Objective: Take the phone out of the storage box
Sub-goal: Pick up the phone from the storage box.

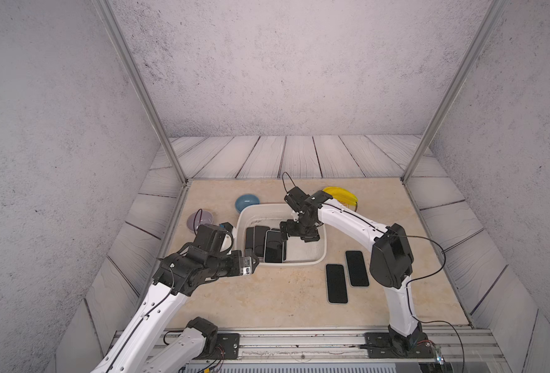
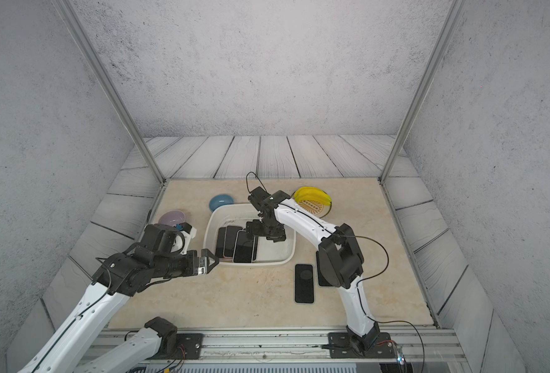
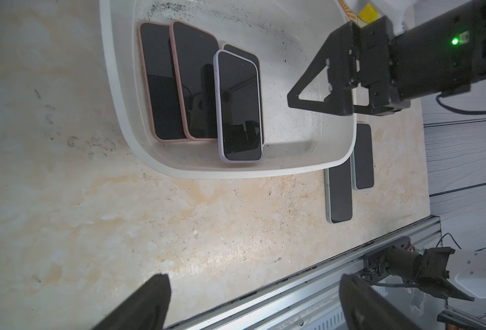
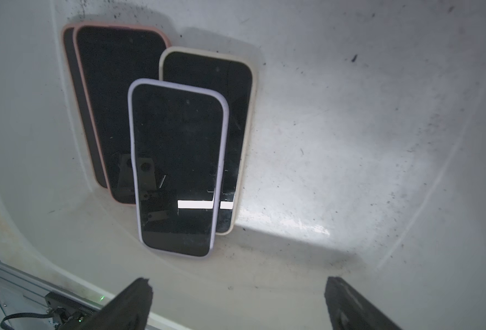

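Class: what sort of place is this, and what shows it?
Most likely a robot test booth: two arms mounted on an aluminium rail, printed backdrop walls, phones staged in a storage box.

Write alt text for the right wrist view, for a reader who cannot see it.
Inside the speckled white storage box, a lilac-cased phone lies on a cream-cased phone, beside two overlapping pink-cased phones, all screens dark. The right gripper hangs open and empty above the box floor.
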